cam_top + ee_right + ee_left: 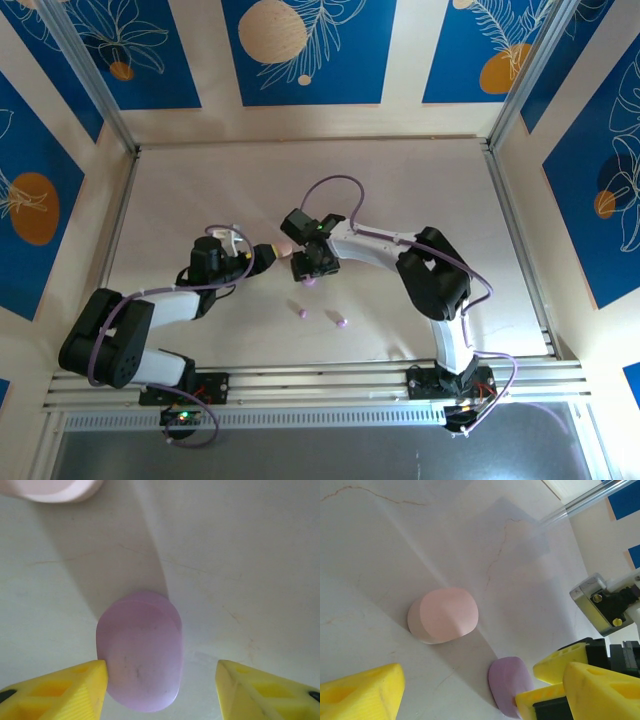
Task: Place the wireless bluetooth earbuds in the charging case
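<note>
Robot lab test cell. Pale marble-look tabletop [400, 180] boxed in by silver aluminium extrusion posts [95, 85] and blue floral printed wall panels [350, 60]. Black-and-white robot arms [432, 275] bolted to a slotted aluminium rail [320, 385].

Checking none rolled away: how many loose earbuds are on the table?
2, both light purple, lying apart on the table toward its near edge: the left earbud and the right earbud. Others may be hidden from view.
</note>
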